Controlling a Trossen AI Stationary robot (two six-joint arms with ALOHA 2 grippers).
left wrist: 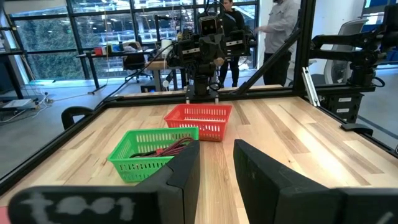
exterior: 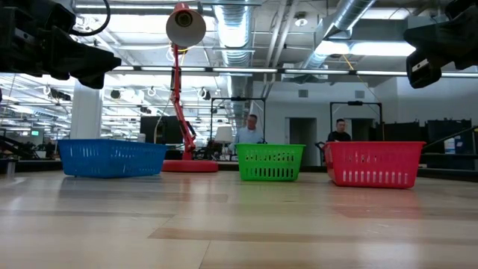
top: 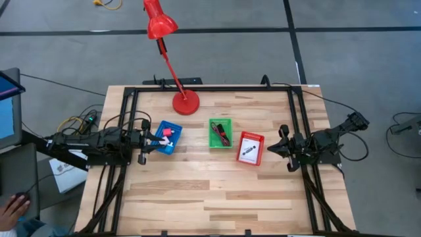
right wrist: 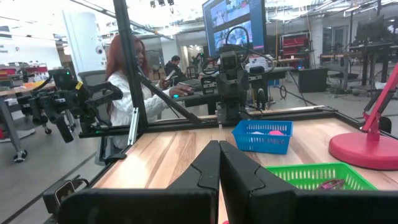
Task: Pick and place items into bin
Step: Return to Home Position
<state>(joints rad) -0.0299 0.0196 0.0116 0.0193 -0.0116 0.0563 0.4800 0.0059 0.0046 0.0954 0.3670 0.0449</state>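
Three small bins stand in a row on the wooden table. The blue bin (top: 168, 137) holds a pink cube (top: 167, 131) and a small white piece. A dark red cable (top: 222, 134) lies in the green bin (top: 221, 132). The red bin (top: 250, 148) holds a white card with a black stick (top: 248, 149) on it. My left gripper (left wrist: 216, 149) is open and hovers raised at the blue bin's left edge (top: 150, 140), with nothing between its fingers. My right gripper (right wrist: 219, 149) is shut and empty, to the right of the red bin (top: 273, 149).
A red desk lamp's base (top: 186, 103) stands at the table's far edge, behind the blue and green bins, and its arm leans away past that edge. A black frame (top: 210, 88) rims the table. People sit and stand beyond the table (right wrist: 124, 81). A hand (top: 13, 210) shows at the lower left.
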